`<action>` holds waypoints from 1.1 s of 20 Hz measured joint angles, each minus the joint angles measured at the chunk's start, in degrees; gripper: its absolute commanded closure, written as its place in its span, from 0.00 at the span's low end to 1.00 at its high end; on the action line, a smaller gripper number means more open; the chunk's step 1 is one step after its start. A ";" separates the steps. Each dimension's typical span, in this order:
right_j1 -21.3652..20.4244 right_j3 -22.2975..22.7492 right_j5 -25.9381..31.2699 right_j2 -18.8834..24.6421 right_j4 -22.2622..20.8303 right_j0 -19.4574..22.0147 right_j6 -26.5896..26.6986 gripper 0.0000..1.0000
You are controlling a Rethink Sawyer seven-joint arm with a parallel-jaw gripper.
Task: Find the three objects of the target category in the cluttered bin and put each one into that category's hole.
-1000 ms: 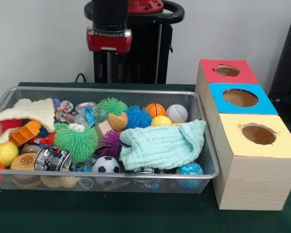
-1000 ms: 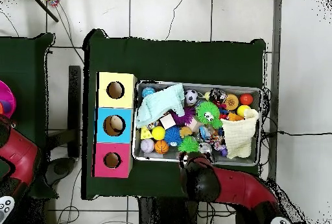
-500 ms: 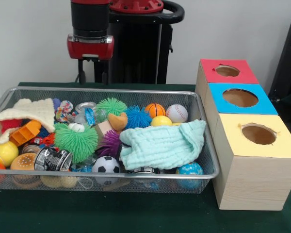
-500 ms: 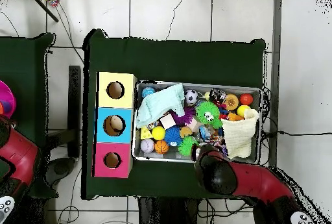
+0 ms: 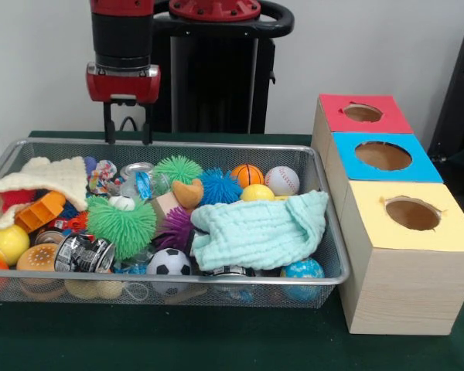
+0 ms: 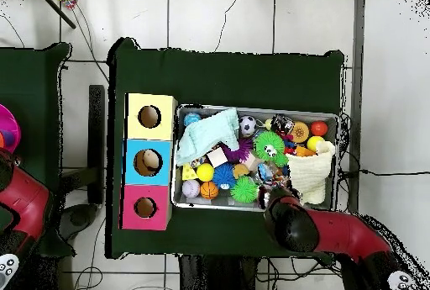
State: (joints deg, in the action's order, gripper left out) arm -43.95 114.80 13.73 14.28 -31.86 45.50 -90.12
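The wire mesh bin stands on the green table, full of toys. A crumpled wrapper printed red, blue and white lies at its far left, beside the cream cloth. Bits of another red and blue wrapper show lower down, half buried. My gripper hangs open and empty just above the bin's far rim, over the first wrapper. In the overhead view the arm's wrist covers the gripper at the bin's near edge. The yellow-topped hole is at the right, nearest the camera, and also shows in the overhead view.
A mint cloth and a cream knitted cloth cover parts of the pile. Green spiky balls, a purple one and several small sport balls lie around. The blue-topped hole and red-topped hole stand behind the yellow one.
The arm has moved left in the front view (right in the overhead view) and come down. The gripper's fingers now show above the bin's far rim. The things in the bin have not moved.
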 measured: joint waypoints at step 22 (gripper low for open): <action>8.07 -6.67 -2.63 0.05 -10.50 -0.90 0.00 0.00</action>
State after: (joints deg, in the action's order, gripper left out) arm -35.88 108.13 11.10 14.33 -42.36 44.60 -90.12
